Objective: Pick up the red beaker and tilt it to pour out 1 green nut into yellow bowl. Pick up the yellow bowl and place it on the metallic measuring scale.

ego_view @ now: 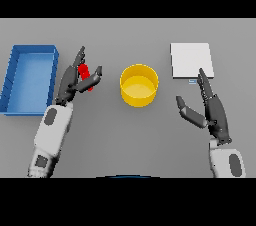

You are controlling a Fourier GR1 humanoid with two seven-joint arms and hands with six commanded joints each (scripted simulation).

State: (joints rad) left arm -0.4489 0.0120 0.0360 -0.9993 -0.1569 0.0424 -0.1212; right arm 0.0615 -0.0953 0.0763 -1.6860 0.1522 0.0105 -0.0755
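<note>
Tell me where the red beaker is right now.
In the head view, the red beaker sits left of centre, at the open left hand, not yet held, between the blue bin and the yellow bowl.

red beaker (86,77): largely hidden behind left hand (70,82) | contents: too small to tell, possibly none showing

bench (125,135): matt grey, smooth. yellow bowl (139,85): smooth, plastic-looking, slight sheen inside. red beaker (86,76): smooth, glossy red. blue tray (29,77): matt, plastic look. scale (191,60): flat pale plate, dull, reads more white than metallic. left hand (72,82) and right hand (212,110): dark, matt.
</note>
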